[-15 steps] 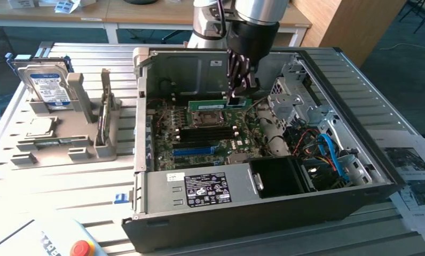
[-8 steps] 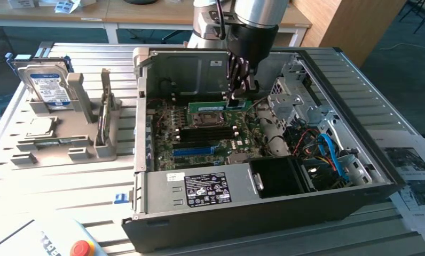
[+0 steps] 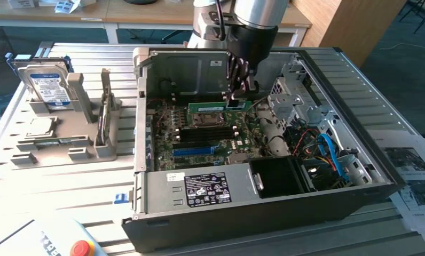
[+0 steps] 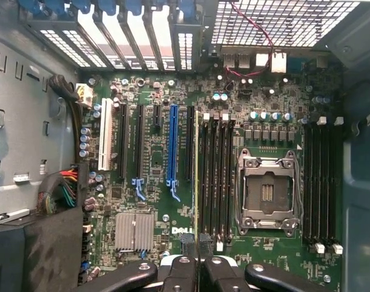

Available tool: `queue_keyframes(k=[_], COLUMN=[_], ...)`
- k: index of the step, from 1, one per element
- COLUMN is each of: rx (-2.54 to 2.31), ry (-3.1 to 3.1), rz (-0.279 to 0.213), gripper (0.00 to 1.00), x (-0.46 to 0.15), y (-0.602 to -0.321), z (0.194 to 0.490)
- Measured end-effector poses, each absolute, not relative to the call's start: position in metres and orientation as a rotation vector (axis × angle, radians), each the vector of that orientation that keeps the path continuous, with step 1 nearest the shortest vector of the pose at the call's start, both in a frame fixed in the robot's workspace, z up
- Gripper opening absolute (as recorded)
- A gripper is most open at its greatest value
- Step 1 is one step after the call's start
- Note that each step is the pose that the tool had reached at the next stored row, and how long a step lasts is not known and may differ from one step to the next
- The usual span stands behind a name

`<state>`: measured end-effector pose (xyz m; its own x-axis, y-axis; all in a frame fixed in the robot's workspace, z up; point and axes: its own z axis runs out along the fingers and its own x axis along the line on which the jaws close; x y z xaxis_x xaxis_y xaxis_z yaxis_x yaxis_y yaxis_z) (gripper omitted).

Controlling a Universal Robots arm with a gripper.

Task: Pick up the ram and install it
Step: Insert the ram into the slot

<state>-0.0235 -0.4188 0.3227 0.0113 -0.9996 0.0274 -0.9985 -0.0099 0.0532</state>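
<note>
the pick-up part looks done: the end effector (image 3: 239,99) is inside the open computer case (image 3: 234,234), its fingers pressed together on the ram (image 3: 209,105), pinching the green stick by its upper edge near one end. in the wrist view the ram (image 4: 197,176) is seen edge-on as a thin line running straight out from between the end effector (image 4: 197,258) fingers, directly below them and lined up lengthwise with the bank of dark memory slots (image 4: 216,176) on the motherboard (image 4: 148,201). it lies at the outer edge of that bank, on the side away from the open processor socket (image 4: 267,191).

the install part is, as i judge it, not finished, since the stick is in the grip. whether its lower edge is touching a slot or hanging just above one, i cannot tell.

well apart from the end effector, outside the case, a second like stick (image 3: 105,109) stands in a grey holder (image 3: 77,146) on the counter (image 3: 70,186).
</note>
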Motion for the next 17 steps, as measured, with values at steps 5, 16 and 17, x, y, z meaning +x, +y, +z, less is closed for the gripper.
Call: queue_keyframes(k=[5,16,17], rx=[2.192,2.192,2.192], ry=[-2.169,-2.169,-2.169], rz=[-0.028,-0.028,-0.028], gripper=[0.12,0.12,0.12], x=[-0.023,-0.024,-0.024], y=[-0.419,-0.419,-0.419], z=[0.318,0.3,0.298])
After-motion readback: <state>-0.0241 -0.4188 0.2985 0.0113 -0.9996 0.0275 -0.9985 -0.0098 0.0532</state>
